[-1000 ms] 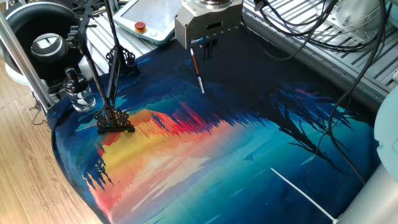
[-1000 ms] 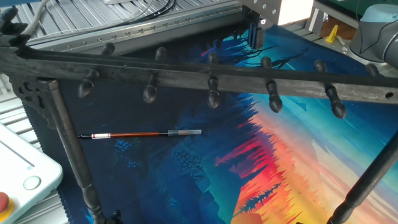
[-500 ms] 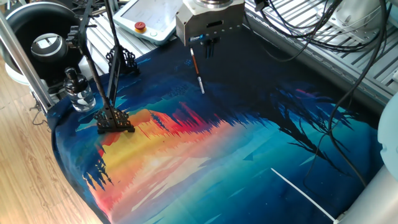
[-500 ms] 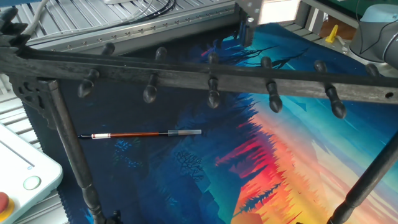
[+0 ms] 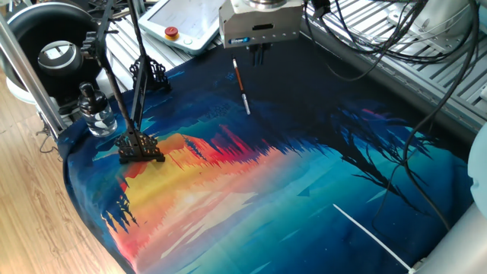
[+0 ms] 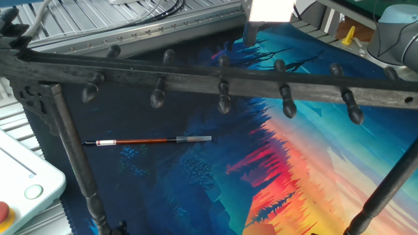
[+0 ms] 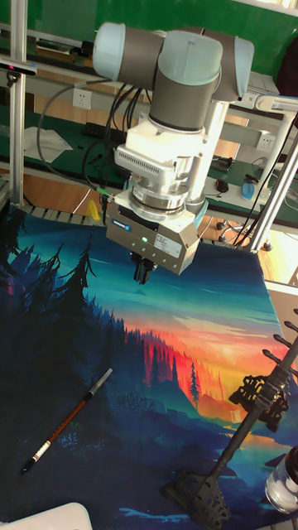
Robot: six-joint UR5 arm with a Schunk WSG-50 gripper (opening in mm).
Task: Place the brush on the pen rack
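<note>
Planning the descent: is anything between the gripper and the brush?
Nothing: in the tall fixed view only bare painted cloth separates the gripper from the brush.

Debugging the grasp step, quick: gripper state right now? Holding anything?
Gripper: shut, fingers together, holding nothing. It hangs above the mat; the brush lies flat on the mat, untouched.

One brush [image 5: 240, 84]; one pen rack [image 5: 140, 144] with two footed end pieces; one long white rod [image 5: 371, 237]; one clear glass bottle [image 5: 94, 110]; one patterned cloth [image 5: 304, 190]; one gripper [image 7: 142, 271]; one pendant [image 5: 183, 27] with a red button.
</note>
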